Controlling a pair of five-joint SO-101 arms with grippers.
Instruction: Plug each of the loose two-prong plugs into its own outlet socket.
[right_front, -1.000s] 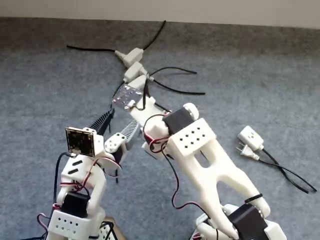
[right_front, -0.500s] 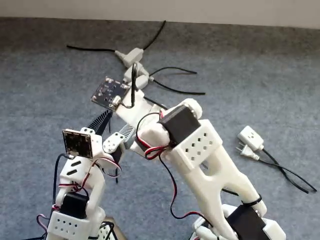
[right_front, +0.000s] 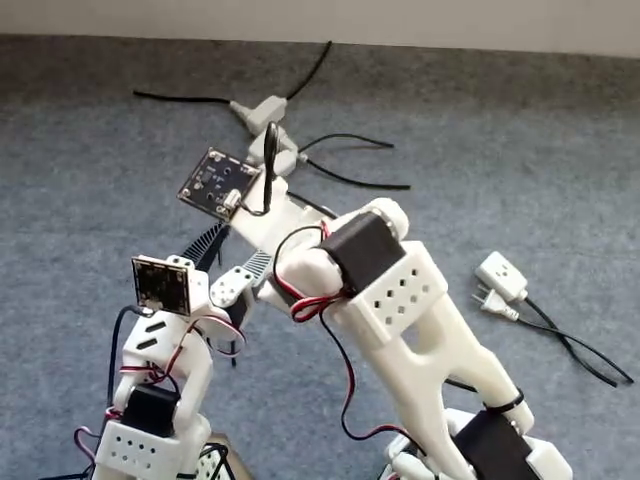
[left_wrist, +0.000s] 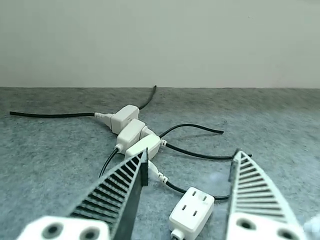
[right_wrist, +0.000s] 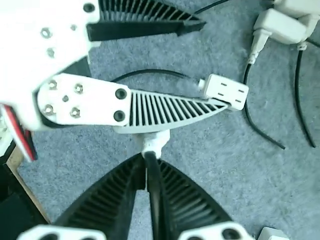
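Observation:
My right gripper (right_wrist: 148, 167) is shut on a black cord just behind its white plug (right_wrist: 154, 142). Just past that plug my left gripper (left_wrist: 190, 157) stands open, its white finger (right_wrist: 150, 107) and black finger (right_wrist: 145, 25) spread wide. A white outlet socket (left_wrist: 192, 210) lies on the carpet between the left fingers and beside the white finger tip, socket (right_wrist: 225, 90). In the high view the right arm's wrist (right_front: 316, 216) hangs over the left gripper (right_front: 247, 238). Another loose socket (right_front: 500, 275) and two-prong plug (right_front: 492, 303) lie at the right.
A cluster of joined white plugs and sockets (right_front: 268, 130) with black cords lies farther back on the grey carpet (right_front: 520, 150), cluster (left_wrist: 132, 130). A pale wall (left_wrist: 160, 40) bounds the far side. Black cords trail from the right-hand socket.
The right arm's wrist has swung left and a little up, now hanging over the left gripper. The left arm has hardly moved.

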